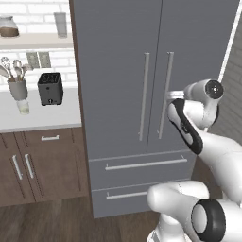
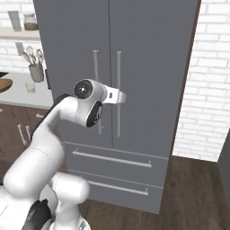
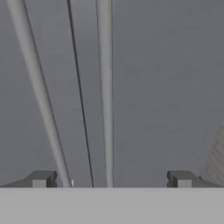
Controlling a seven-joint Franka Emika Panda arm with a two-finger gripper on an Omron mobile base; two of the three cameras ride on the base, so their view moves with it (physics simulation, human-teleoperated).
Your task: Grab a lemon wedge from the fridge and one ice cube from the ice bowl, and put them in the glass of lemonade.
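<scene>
The fridge (image 1: 118,94) stands shut, both doors closed with their thin silver handles side by side at the middle seam and two drawers closed below. The gripper (image 3: 111,179) is up against the right door's handle (image 3: 105,87), its jaws released and spread wide, with that handle running up between the two finger tips (image 3: 41,178) in the hand view; whether a tip touches it cannot be told. In the right base view the hand reaches the right handle at about mid-height. Left of the fridge, on the white bench (image 1: 47,116), a grey cup (image 1: 18,88) holds several utensils standing upright, and just in front of it sits the glass (image 1: 23,108) with pale liquid in it. A dark toaster (image 1: 50,88) stands beside the cup, nearer the fridge. On the shelf (image 1: 38,41) above are a lidded jar (image 1: 8,27) with brown contents and a grey tumbler (image 1: 60,24), well apart. At the left edge of the right base view part of the wooden bowl (image 2: 4,84) shows on the bench; its contents cannot be made out.
</scene>
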